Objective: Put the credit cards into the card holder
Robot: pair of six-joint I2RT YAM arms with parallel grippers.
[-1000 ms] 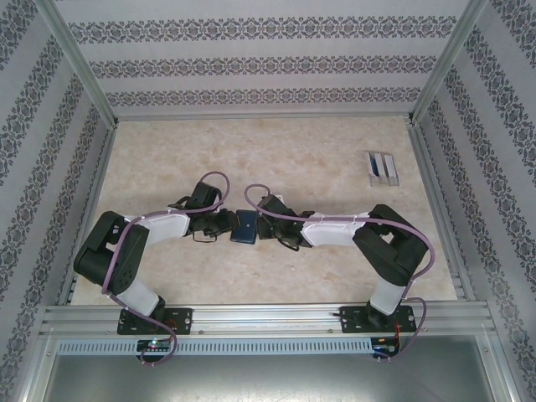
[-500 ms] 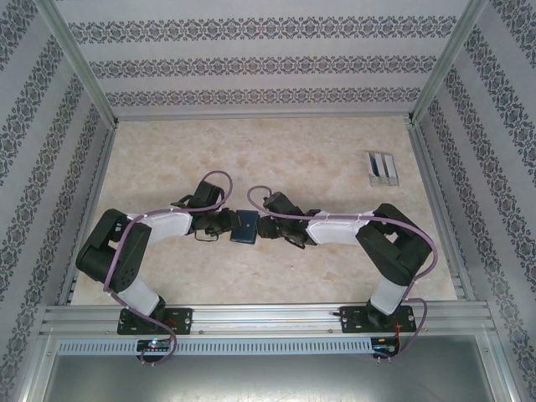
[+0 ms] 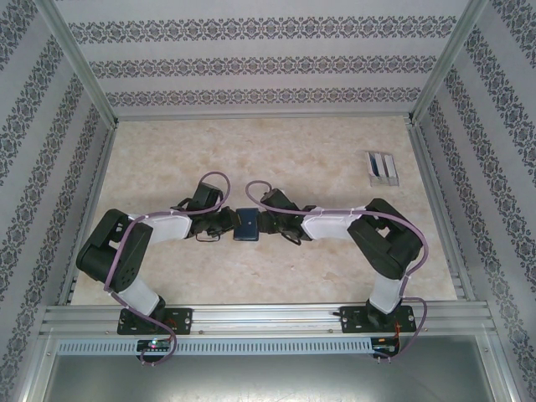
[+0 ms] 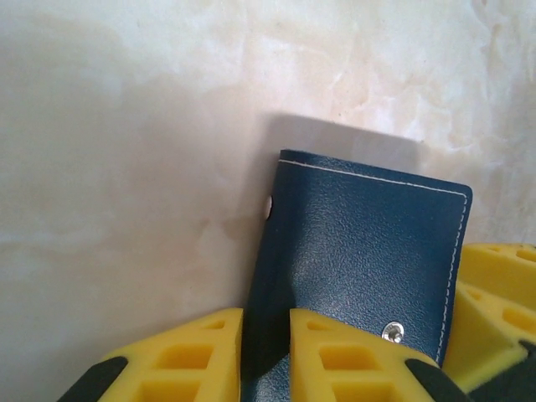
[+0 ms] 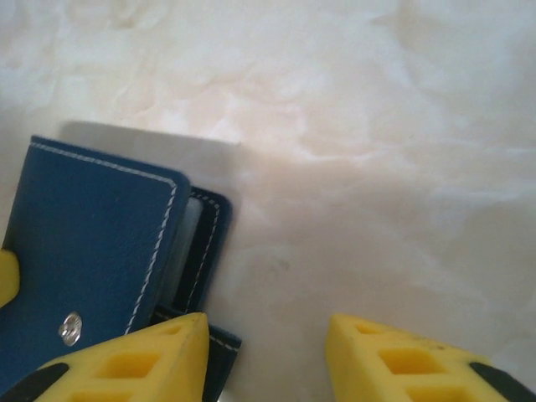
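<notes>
The card holder (image 3: 246, 224), a navy wallet with white stitching and a small snap (image 4: 392, 332), lies mid-table between both arms. My left gripper (image 3: 227, 224) comes at it from the left. In the left wrist view its yellow jaws stand close together (image 4: 266, 325), with the wallet's dark left edge pinched between them. My right gripper (image 3: 265, 223) is open at the wallet's right side (image 5: 266, 328). One of its fingertips (image 5: 167, 343) overlaps the wallet's corner, and bare table lies between the fingers. The cover is raised a little, and a greyish clear sleeve edge (image 5: 189, 243) shows inside.
A clear slotted case (image 3: 383, 167) with dark strips in it lies at the back right, near the right wall. Patterned walls and metal rails (image 3: 251, 314) bound the marbled table (image 3: 293, 159). The right gripper's yellow finger (image 4: 498, 293) shows at the wallet's far side in the left wrist view.
The right arm has pushed left up to the wallet and its jaws have opened. The left jaws have drawn closer together on the wallet's edge.
</notes>
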